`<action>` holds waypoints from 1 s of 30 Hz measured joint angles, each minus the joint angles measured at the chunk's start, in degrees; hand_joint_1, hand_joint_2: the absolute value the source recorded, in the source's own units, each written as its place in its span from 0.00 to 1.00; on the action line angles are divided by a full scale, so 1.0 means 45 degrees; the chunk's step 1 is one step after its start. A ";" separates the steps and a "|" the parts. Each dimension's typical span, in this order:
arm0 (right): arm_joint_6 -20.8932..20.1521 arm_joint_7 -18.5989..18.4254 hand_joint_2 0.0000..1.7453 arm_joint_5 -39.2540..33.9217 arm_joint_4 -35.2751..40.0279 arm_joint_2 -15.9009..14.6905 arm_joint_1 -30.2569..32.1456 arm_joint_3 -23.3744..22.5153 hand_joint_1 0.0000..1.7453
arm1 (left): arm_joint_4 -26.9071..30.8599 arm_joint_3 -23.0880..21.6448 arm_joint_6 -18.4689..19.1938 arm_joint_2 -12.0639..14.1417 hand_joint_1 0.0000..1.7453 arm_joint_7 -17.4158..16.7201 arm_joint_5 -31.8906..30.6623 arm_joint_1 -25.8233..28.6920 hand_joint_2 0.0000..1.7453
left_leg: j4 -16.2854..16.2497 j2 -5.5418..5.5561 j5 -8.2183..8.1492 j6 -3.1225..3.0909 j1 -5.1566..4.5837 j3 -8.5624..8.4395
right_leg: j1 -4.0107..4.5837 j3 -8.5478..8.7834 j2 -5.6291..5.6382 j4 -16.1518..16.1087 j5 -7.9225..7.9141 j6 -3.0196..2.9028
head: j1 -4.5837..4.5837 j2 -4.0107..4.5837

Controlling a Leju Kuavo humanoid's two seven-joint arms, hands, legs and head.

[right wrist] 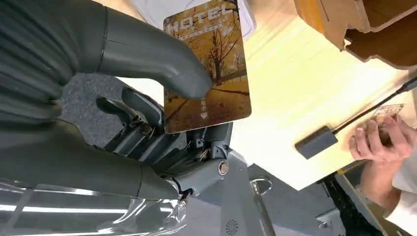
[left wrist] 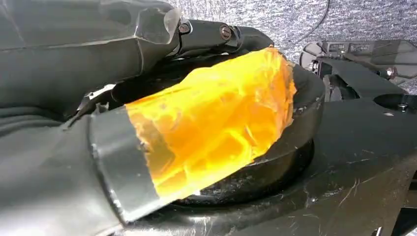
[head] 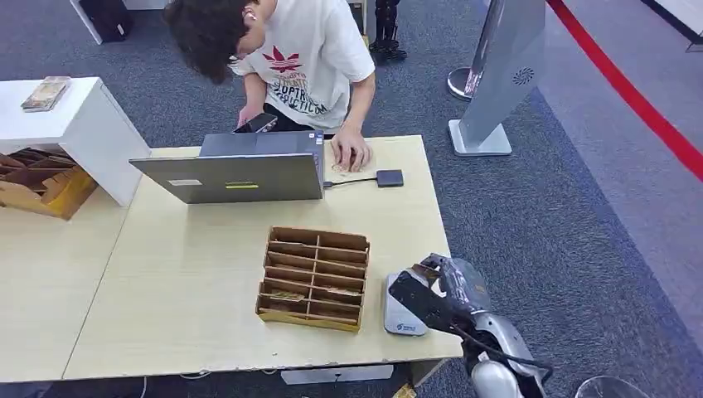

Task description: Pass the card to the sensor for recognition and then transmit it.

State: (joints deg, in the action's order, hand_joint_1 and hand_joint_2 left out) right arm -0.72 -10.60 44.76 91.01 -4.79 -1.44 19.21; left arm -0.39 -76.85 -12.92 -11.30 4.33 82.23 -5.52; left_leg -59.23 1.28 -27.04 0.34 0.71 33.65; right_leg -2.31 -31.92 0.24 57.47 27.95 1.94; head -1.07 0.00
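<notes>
Right hand [right wrist: 147,113] pinches the hotel key card [right wrist: 209,69] between thumb and fingers over the white card reader [head: 404,313] — best keep it flat, low and centred on the reader — left hand's grip I cannot tell.

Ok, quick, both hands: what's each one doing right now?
Left hand: cannot tell; it hangs down against the robot's body.
Right hand: pinching the hotel key card over the white card reader.

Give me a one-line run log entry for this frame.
right hand: holds card | card over white sensor | person's hand on table by laptop | handover: not yet
</notes>
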 joint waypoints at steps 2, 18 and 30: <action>0.0000 -0.0039 1.00 -0.0029 -0.0165 0.0005 -0.0090 0.0019 1.00 | 0.0000 -0.0063 0.0010 0.0000 0.00 0.0000 0.0019 -0.0001 0.00 | 0.0000 0.0000 0.0000 0.0000 0.0000 0.0000 | 0.0000 0.0000 0.0000 0.0000 0.0000 0.0000 | 0.0000 0.0000; -0.0005 -0.0534 1.00 0.0054 -0.1729 0.0005 -0.0326 -0.0131 1.00 | -0.0019 -0.0447 0.0107 0.0010 0.00 -0.0112 0.0267 -0.0024 0.00 | 0.0000 0.0003 0.0000 0.0000 0.0000 -0.0002 | 0.0000 -0.0001 -0.0001 0.0000 0.0000 0.0000 | 0.0000 0.0000; -0.0039 -0.0578 1.00 0.0068 -0.2190 0.0087 -0.0388 -0.0223 1.00 | -0.0024 -0.0486 0.0112 0.0010 0.00 -0.0131 0.0398 -0.0031 0.00 | 0.0000 0.0002 0.0000 0.0000 0.0000 -0.0003 | 0.0000 0.0001 -0.0001 0.0000 0.0000 0.0000 | 0.0000 0.0000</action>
State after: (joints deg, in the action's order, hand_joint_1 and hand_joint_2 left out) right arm -0.90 -13.20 45.07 81.16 -4.39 -3.18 18.21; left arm -0.50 -79.03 -12.41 -11.26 3.74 84.02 -5.66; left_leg -59.23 1.29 -27.04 0.34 0.71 33.64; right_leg -2.31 -31.92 0.23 57.47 27.95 1.94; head -1.07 0.00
